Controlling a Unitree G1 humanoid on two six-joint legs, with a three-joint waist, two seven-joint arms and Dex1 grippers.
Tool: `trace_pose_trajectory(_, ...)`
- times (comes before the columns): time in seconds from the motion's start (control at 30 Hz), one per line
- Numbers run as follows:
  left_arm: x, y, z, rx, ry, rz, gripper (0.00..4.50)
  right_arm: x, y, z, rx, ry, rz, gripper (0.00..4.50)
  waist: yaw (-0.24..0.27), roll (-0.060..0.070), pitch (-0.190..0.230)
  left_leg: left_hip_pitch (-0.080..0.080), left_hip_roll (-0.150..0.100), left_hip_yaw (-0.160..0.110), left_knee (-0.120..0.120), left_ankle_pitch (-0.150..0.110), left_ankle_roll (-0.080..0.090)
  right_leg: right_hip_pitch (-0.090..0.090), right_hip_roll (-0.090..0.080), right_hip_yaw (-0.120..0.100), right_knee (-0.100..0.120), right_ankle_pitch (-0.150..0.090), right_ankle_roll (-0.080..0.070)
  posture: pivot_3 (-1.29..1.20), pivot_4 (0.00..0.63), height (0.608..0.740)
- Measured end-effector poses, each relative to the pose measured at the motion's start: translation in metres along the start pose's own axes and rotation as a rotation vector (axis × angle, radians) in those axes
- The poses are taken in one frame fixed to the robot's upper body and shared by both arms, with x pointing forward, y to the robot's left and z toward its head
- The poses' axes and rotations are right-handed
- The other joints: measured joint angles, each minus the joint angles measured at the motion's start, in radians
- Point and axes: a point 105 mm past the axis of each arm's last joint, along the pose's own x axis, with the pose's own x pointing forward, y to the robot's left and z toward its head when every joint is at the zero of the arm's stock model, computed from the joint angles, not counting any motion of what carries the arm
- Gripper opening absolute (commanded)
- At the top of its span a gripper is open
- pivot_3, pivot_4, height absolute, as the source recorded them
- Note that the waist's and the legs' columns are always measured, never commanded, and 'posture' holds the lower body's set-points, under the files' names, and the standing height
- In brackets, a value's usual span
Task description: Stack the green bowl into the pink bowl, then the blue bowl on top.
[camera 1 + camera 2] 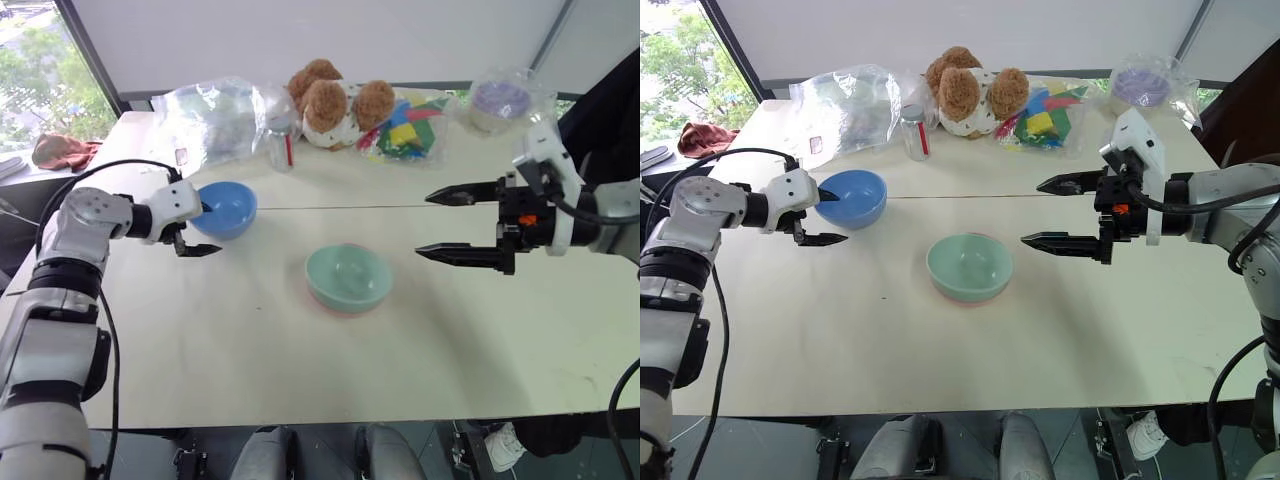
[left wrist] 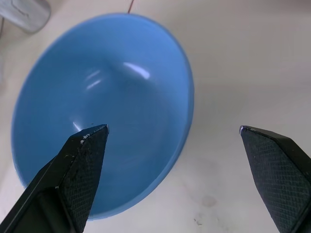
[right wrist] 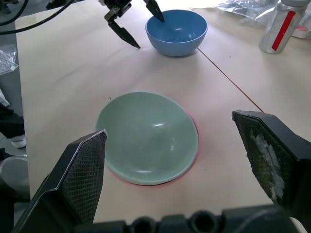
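Green bowl [image 1: 347, 277] nested in pink bowl [image 3: 195, 145], left pincer [image 1: 824, 218] spread astride blue bowl [image 1: 852, 198] rim, right pincer [image 1: 445, 225] spread wide, empty, above bench [image 1: 250, 350].

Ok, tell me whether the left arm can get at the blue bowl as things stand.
Probably yes. The left tool is open and already straddles the blue bowl's near rim, one finger inside, the other outside. Nothing lies between them, and the green bowl sits well apart.
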Motion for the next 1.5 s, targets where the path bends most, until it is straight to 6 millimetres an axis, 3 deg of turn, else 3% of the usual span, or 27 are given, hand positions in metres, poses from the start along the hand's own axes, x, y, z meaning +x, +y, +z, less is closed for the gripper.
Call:
trace_pose_trajectory(0.1, 0.005, -0.002, -0.004, -0.013, 0.014, 0.000, 3.17, 0.000, 0.000, 0.000, 0.000, 0.000, 0.000, 4.50, -0.001, 0.000, 0.000, 0.000, 0.000, 0.000, 0.000, 0.000, 0.000, 0.000, 0.000, 0.000, 0.000, 0.000, 0.000, 0.00, 0.150, 0.740)
trace_pose_trajectory(0.3, 0.007, 0.000, 0.000, 0.006, 0.015, -0.016, 0.16, 0.000, -0.001, 0.000, -0.002, 0.004, -0.009, 4.50, -0.001, 0.000, 0.000, 0.000, 0.000, 0.000, 0.000, 0.000, 0.000, 0.000, 0.000, 0.000, 0.000, 0.000, 0.000, 0.00, 0.150, 0.740)
trace_pose_trajectory(0.33, 0.008, 0.000, 0.002, 0.009, 0.009, -0.023, 0.07, 0.000, -0.001, 0.000, -0.002, 0.005, -0.010, 4.50, -0.001, 0.000, 0.000, 0.000, 0.000, 0.000, 0.000, 0.000, 0.000, 0.000, 0.000, 0.000, 0.000, 0.000, 0.000, 0.00, 0.150, 0.740)
trace_pose_trajectory(0.57, 0.009, 0.007, 0.029, 0.054, -0.039, -0.083, 0.07, -0.001, -0.002, 0.000, -0.010, 0.007, -0.018, 4.50, 0.001, -0.001, 0.000, 0.000, 0.000, 0.000, 0.000, 0.000, 0.000, 0.000, 0.000, 0.000, 0.000, 0.000, 0.000, 0.00, 0.150, 0.740)
trace_pose_trajectory(0.73, 0.014, 0.003, 0.094, 0.179, -0.216, -0.239, 0.07, -0.002, -0.003, -0.001, -0.021, 0.014, -0.029, 4.50, 0.001, -0.001, 0.000, -0.001, 0.000, 0.000, 0.000, 0.002, -0.004, 0.000, 0.000, 0.000, 0.000, 0.000, 0.000, 0.00, 0.150, 0.740)
trace_pose_trajectory(0.87, 0.015, -0.022, 0.172, 0.321, -0.437, -0.425, 0.07, -0.002, -0.004, -0.001, -0.023, 0.017, -0.031, 4.50, -0.004, -0.001, 0.001, -0.003, 0.000, -0.002, 0.000, 0.002, -0.004, -0.001, 0.000, 0.000, 0.000, 0.001, 0.001, 0.00, 0.150, 0.740)
trace_pose_trajectory(0.97, 0.014, -0.045, 0.200, 0.387, -0.499, -0.540, 0.07, -0.003, -0.004, -0.002, -0.022, 0.021, -0.034, 4.50, -0.016, 0.000, 0.000, -0.003, 0.000, -0.002, 0.000, 0.002, -0.004, -0.001, 0.000, 0.001, 0.000, 0.001, 0.001, 0.00, 0.150, 0.740)
trace_pose_trajectory(1.17, 0.019, -0.089, 0.205, 0.439, -0.467, -0.767, 0.07, -0.010, -0.003, -0.008, -0.007, 0.037, -0.069, 4.50, -0.025, 0.000, 0.000, -0.002, 0.000, -0.002, 0.000, 0.002, -0.003, -0.002, 0.000, 0.003, 0.001, 0.001, 0.001, 0.00, 0.150, 0.740)
trace_pose_trajectory(1.43, 0.024, -0.111, 0.183, 0.484, -0.376, -0.885, 0.07, -0.017, 0.005, -0.008, 0.008, 0.038, -0.101, 4.50, -0.017, 0.000, 0.000, -0.002, 0.000, -0.002, 0.001, 0.002, -0.003, -0.001, 0.000, 0.003, 0.000, 0.001, 0.001, 0.00, 0.150, 0.740)
trace_pose_trajectory(1.5, 0.027, -0.113, 0.179, 0.499, -0.361, -0.896, 0.67, -0.018, 0.009, -0.008, 0.015, 0.035, -0.099, 4.50, -0.016, 0.000, 0.000, -0.002, 0.000, -0.002, 0.001, 0.002, -0.002, -0.001, 0.000, 0.003, 0.000, 0.001, 0.001, 0.00, 0.150, 0.740)
